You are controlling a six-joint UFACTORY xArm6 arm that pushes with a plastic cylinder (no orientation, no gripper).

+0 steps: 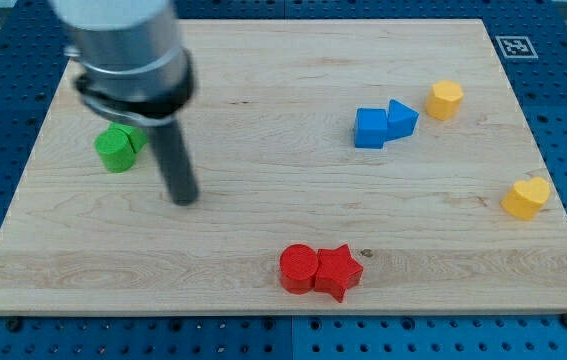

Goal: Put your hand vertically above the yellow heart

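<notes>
The yellow heart (525,197) lies near the board's right edge, at mid height. My tip (183,199) moves low over the board at the view's left, far to the left of the heart. A green block (117,148) sits just up and left of the tip. A second green piece seems to sit behind it; its shape cannot be made out.
A yellow hexagon block (445,99) lies at upper right. A blue cube (370,128) touches a blue triangular block (401,118). A red cylinder (299,268) touches a red star (338,271) near the bottom edge. The wooden board (263,100) sits on a blue perforated table.
</notes>
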